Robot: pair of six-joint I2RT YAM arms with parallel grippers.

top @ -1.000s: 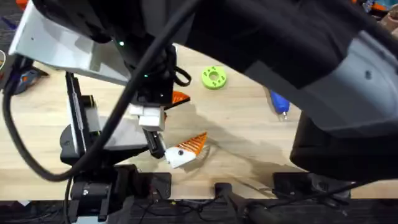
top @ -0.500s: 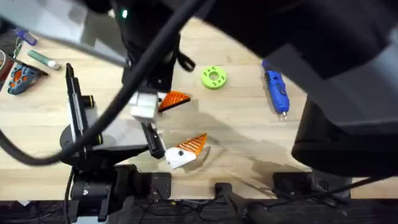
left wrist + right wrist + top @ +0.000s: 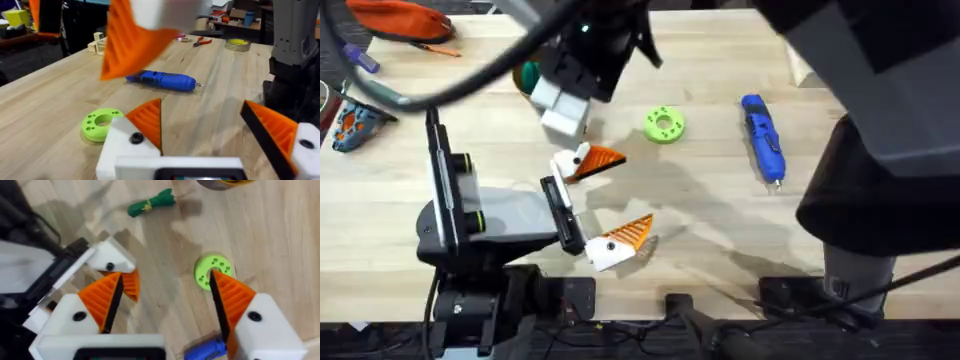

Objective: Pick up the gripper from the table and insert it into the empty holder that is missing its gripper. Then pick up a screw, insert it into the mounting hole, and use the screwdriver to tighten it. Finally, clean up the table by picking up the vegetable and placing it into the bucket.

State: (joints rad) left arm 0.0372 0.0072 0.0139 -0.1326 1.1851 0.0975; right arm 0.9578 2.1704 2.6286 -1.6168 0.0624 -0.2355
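My left gripper (image 3: pixel 603 200) lies low on the table (image 3: pixel 720 230), open, with an orange ribbed wedge on each white bracket. My right gripper (image 3: pixel 558 108) hovers beyond it, also open (image 3: pixel 165 305), empty. The dark green vegetable (image 3: pixel 150 203) lies on the wood past the left arm's far finger (image 3: pixel 112 262). The bucket (image 3: pixel 222 182) shows just its rim at the right wrist view's edge. The blue screwdriver (image 3: pixel 763 138) lies to the right, also in the left wrist view (image 3: pixel 160 80). The loose gripper, an empty holder and the screw are out of view.
A lime-green ring disc (image 3: pixel 664 124) lies between the grippers and the screwdriver. An orange pouch (image 3: pixel 400 18) and small tools (image 3: pixel 355 125) sit at the far left. The right arm's dark bulk (image 3: pixel 880 150) covers the table's right side.
The right arm has risen and swung towards the far side, uncovering the table; its gripper moved from just above the left gripper to beyond it. The left arm has not moved.
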